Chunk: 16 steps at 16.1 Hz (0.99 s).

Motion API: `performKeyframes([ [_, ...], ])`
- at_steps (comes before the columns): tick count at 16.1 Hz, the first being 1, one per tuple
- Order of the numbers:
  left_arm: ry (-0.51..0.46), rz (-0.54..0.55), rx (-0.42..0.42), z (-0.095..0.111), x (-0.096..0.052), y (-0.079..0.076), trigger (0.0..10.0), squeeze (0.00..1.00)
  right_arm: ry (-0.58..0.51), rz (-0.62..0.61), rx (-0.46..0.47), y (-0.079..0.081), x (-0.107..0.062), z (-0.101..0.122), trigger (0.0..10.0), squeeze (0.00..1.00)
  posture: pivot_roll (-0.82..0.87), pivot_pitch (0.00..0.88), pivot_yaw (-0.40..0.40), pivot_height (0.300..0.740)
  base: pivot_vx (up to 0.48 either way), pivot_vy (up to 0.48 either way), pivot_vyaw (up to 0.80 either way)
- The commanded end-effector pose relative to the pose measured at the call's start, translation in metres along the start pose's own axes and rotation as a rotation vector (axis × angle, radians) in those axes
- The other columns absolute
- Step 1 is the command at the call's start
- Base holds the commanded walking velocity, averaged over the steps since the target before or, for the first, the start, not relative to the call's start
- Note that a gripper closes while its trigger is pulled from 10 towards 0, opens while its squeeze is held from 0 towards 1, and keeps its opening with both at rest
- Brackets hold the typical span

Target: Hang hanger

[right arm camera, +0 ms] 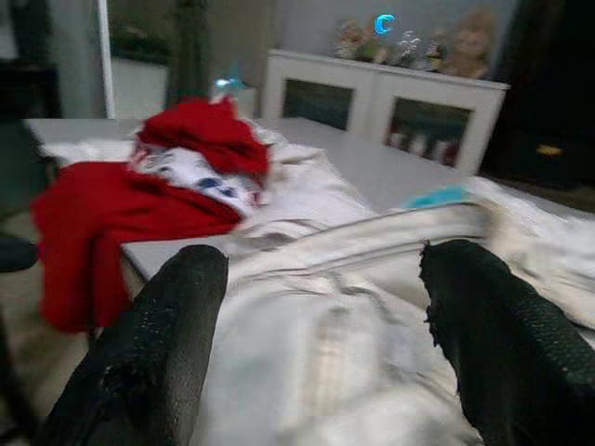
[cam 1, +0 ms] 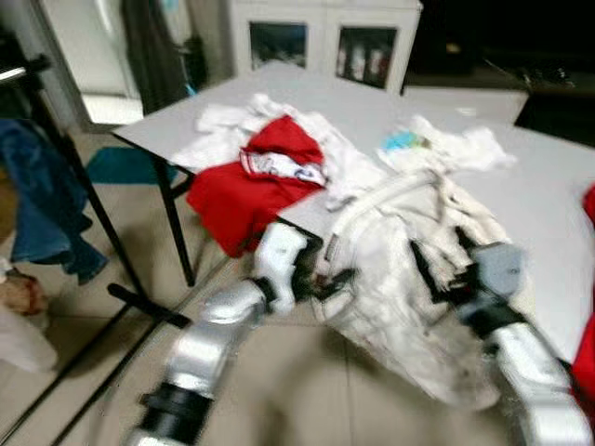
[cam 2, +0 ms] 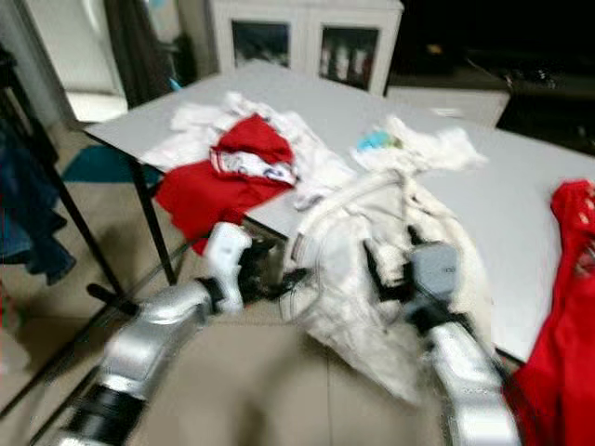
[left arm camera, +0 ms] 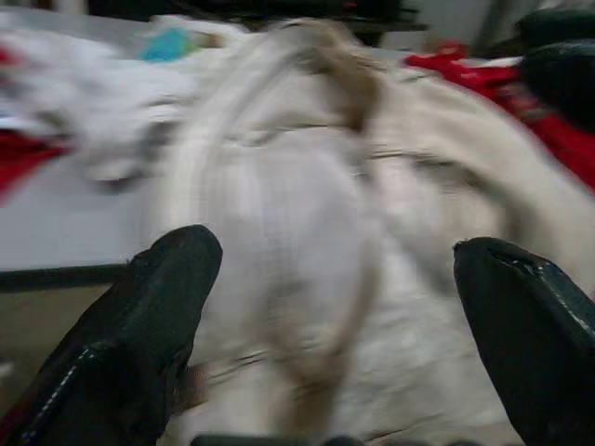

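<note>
Left wrist view has the left gripper (left arm camera: pixel 339 321) spread wide, the white garment (left arm camera: pixel 307 260) just beyond its fingertips.

**Surfaces and finishes**

White garment (cam 1: pixel 409 269): soft matt cloth, creased, hanging over table's near edge. Red garment (cam 1: pixel 251 190): matt cloth, at left edge. Table (cam 1: pixel 548 204): smooth grey top, faint sheen. Left gripper (left arm camera: pixel 339 325) fingers: glossy black plastic. Arms: silver, semi-gloss.

Dim indoor light, heavy motion blur, background perhaps underexposed
</note>
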<state>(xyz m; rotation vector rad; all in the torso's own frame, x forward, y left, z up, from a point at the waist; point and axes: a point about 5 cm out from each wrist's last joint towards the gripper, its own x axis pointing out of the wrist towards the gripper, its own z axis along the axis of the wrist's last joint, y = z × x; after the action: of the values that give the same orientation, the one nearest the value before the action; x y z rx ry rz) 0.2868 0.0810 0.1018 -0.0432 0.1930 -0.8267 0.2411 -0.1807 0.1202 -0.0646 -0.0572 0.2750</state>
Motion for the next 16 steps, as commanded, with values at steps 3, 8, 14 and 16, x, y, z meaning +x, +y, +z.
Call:
performKeyframes([
  [3, -0.011, -0.020, 0.008, 0.003, 0.006, -0.006, 10.0, 0.00, 0.004, -0.027, -0.020, -0.009, -0.003, 0.001, 10.0, 0.00, -0.05, 0.000, -0.020, 0.740, 0.419, 0.000, 0.00],
  [8, -0.010, -0.018, 0.012, 0.003, 0.007, -0.006, 10.0, 0.00, 0.003, -0.036, -0.029, -0.009, 0.000, 0.000, 10.0, 0.00, -0.05, 0.000, -0.022, 0.740, 0.419, 0.000, 0.00],
  [14, -0.032, -0.025, 0.000, 0.004, 0.006, -0.007, 10.0, 0.00, -0.004, -0.184, -0.130, -0.028, 0.004, 0.006, 10.0, 0.00, -0.04, 0.000, -0.025, 0.740, 0.111, 0.000, 0.00],
  [16, -0.030, -0.026, 0.001, 0.004, 0.005, -0.007, 10.0, 0.00, -0.009, -0.270, -0.186, -0.040, 0.005, 0.012, 10.0, 0.00, -0.04, 0.000, -0.026, 0.740, 0.000, 0.000, 0.00],
])
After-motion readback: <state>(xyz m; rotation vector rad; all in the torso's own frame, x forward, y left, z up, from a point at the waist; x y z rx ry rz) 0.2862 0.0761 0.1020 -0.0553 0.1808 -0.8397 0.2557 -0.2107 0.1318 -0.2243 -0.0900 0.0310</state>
